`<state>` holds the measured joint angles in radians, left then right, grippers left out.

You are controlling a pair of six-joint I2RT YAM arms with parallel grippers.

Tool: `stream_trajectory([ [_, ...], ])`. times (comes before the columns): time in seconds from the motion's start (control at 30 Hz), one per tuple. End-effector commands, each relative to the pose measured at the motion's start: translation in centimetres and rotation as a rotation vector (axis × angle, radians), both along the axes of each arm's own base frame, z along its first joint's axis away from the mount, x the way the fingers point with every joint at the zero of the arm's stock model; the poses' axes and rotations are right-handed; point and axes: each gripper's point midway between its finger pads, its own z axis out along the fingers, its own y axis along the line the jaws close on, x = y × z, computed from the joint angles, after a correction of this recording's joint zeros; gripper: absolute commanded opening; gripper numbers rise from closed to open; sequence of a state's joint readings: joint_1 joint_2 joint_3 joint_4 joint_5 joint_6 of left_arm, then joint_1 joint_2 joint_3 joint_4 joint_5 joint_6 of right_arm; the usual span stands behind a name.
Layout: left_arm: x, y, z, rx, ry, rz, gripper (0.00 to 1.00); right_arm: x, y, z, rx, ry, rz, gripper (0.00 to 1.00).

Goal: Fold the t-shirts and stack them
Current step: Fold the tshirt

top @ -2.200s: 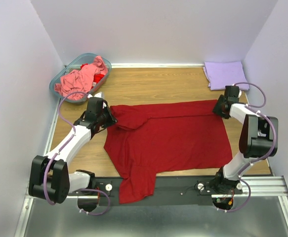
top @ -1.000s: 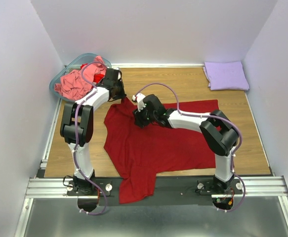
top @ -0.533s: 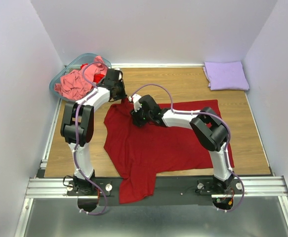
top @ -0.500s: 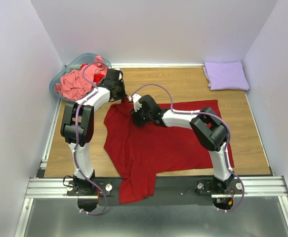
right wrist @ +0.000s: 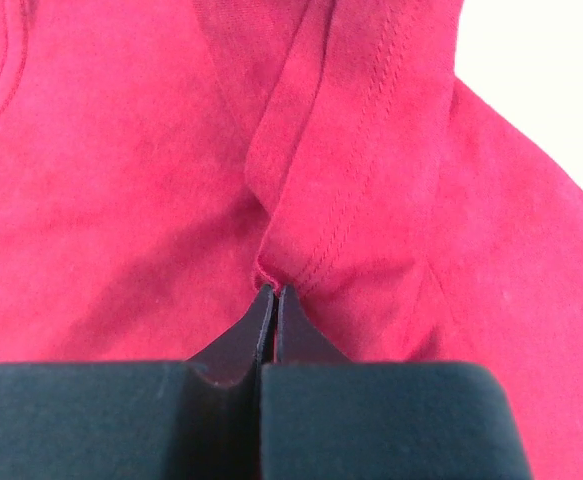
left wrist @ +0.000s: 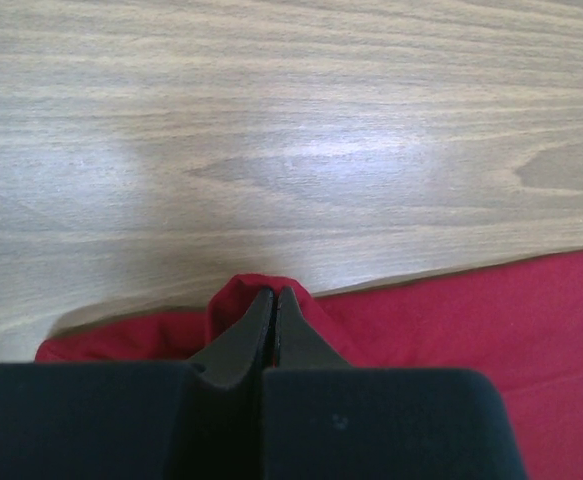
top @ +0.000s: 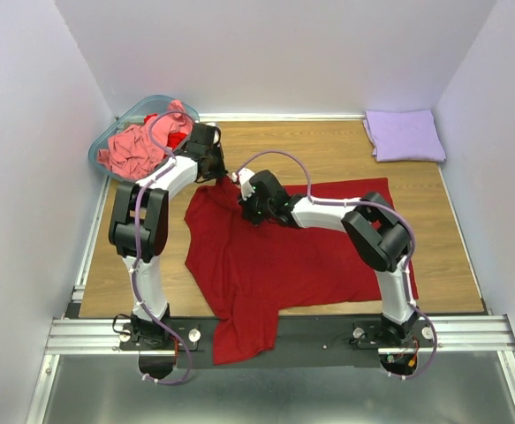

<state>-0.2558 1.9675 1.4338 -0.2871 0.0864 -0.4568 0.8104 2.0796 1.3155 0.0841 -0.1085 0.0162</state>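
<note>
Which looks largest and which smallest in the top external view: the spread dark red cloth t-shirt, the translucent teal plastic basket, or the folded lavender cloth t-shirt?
1. dark red cloth t-shirt, by far the largest
2. translucent teal plastic basket
3. folded lavender cloth t-shirt, somewhat smaller than the basket; both lie at the far side, so nearness hardly matters

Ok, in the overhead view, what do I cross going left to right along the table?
teal basket holding the salmon-pink t-shirt → left end effector → right end effector → lavender t-shirt. The dark red t-shirt spreads under both end effectors, so it has no single place.
</note>
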Motion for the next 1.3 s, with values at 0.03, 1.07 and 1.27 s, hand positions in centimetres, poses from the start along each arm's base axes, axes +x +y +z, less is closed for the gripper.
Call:
stream_trajectory([
  [0.03,-0.5,0.8,3.7,0.028,-0.061,0.015,0.0,-0.8,-0.6,3.6,0.028,-0.043,0.003,0.01],
  [1.07,-21.8,1.9,0.8,-0.149,0.097,0.1,0.0,-5.9,-6.0,1.6,-0.108,0.027,0.074,0.01],
  [1.27,-22.6,1.7,0.0,-0.156,0.118,0.103,0.0,-5.3,-6.5,1.5,-0.14,0.0,0.058,0.01],
])
